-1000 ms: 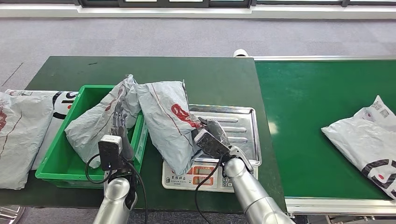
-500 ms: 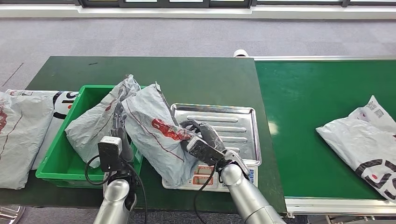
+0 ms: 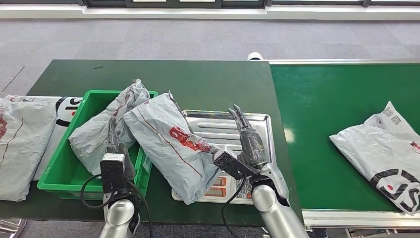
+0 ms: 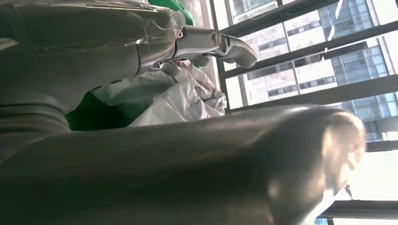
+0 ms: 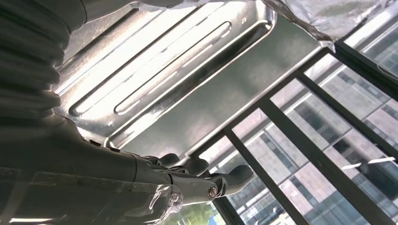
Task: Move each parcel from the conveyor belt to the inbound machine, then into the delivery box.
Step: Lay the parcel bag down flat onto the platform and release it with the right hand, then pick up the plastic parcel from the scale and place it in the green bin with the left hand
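A grey parcel with red print (image 3: 168, 144) lies slanted, one end over the rim of the green delivery box (image 3: 59, 171), the other on the front of the scale (image 3: 224, 186). My right hand (image 3: 250, 141) stands free beside it over the scale's steel tray (image 3: 255, 124) (image 5: 155, 89), fingers (image 5: 206, 180) stretched out and holding nothing. My left hand (image 3: 116, 139) is at the box's near rim, between that parcel and a second grey parcel (image 3: 96, 134) (image 4: 187, 96) inside the box; its fingers (image 4: 211, 42) are straight and grip nothing. Another parcel (image 3: 384, 153) lies on the green conveyor belt (image 3: 322, 114).
More grey parcels (image 3: 22, 139) lie on the dark green table (image 3: 208, 84) left of the box. The conveyor's metal frame (image 3: 356, 218) runs along the front right. Grey carpet floor lies beyond the table.
My right hand has let go of the red-printed parcel, drawn back to the right and spread its fingers. The parcel still lies slanted over the box rim. The conveyor parcel has drifted left.
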You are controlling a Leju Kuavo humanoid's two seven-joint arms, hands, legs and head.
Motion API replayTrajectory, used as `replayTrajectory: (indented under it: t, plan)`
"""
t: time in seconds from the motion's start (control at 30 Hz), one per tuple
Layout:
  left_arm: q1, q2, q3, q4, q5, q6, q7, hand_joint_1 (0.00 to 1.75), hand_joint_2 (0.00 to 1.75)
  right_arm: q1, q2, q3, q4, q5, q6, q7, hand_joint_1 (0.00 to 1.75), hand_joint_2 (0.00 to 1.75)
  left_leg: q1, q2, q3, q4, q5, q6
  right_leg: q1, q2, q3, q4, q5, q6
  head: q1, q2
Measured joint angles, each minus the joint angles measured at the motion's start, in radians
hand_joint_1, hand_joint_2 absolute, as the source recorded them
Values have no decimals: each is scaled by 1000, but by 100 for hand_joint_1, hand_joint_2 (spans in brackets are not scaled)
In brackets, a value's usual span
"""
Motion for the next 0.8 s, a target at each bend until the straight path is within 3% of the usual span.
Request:
replayTrajectory:
  t: [0.3,0.43,0.57,0.67,0.8]
  plan:
    - [12,1,-5,-7,3,27,-10,0,0,43,-16,0,-100,31,-39,7,0,175,0,0,0,0,1,0,0,0,0,0,0,0,0,0]
    - [7,15,-40,3,-160,20,47,0,0,78,-26,0,-179,49,-83,6,0,175,0,0,0,0,1,0,0,0,0,0,0,0,0,0]
    - [-47,29,-112,60,-560,6,197,0,175,99,-40,4,-278,50,-114,4,0,175,-1,0,0,0,1,0,-1,0,0,0,0,0,0,0]
    - [-117,30,-189,152,-815,-24,292,0,175,100,-46,10,-328,41,-120,-4,0,175,-1,0,0,0,1,0,-1,0,1,0,1,1,0,0]
    - [-208,20,-277,301,-929,-62,325,0,175,105,-51,16,-384,35,-131,-12,0,175,-1,0,1,1,1,0,-1,0,0,0,2,1,0,0]
